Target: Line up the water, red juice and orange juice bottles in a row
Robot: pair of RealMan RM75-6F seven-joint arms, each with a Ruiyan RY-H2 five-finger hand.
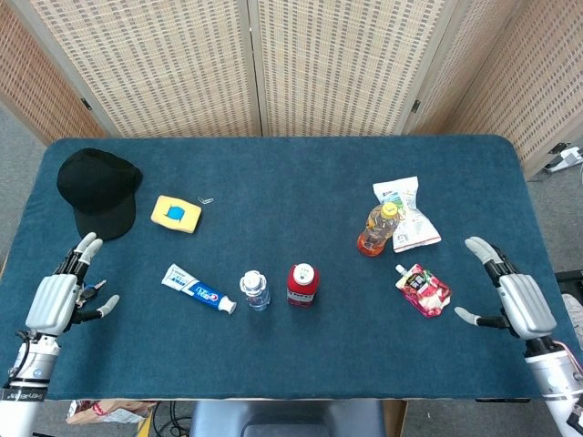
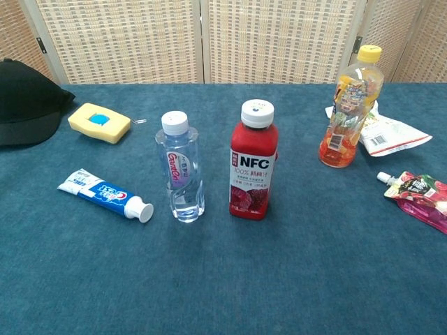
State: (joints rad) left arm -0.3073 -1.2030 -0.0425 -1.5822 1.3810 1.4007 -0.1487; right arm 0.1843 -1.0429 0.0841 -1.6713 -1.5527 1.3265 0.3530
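Clear plastic, all three of them, and each will handle a little differently; the water bottle [image 2: 180,167] stands upright near the front of the blue-covered table [image 1: 291,182], just beside the red juice bottle [image 2: 252,161], the two already side by side as the start of a row, while the orange juice bottle [image 2: 347,107] stands well apart to my right and further back, touching or nearly touching a white snack packet [image 1: 407,214]; that one, I judge, is what has yet to be brought into line. My right hand [image 1: 519,296] hovers over the table's right edge, fingers spread, holding nothing; my left hand [image 1: 59,296] hangs at the left edge, likewise spread and empty. The orange bottle looks only partly full, liquid low in the body, so it should be light but top-tall and easy to tip; its walls are probably thin and will give under a hard squeeze; I would wrap around the labelled middle rather than the narrow yellow-capped neck, and keep it upright. The red juice looks full to the shoulder, squarer, heavier and stiffer, with a smooth label that may slip; a firm grip around its mid-body would suit it. The water bottle is small, ribbed and soft, likely to crumple; a gentle hold at the waist is enough. A red pouch [image 1: 424,289] lies between my right hand and the orange bottle, something to clear on the way.
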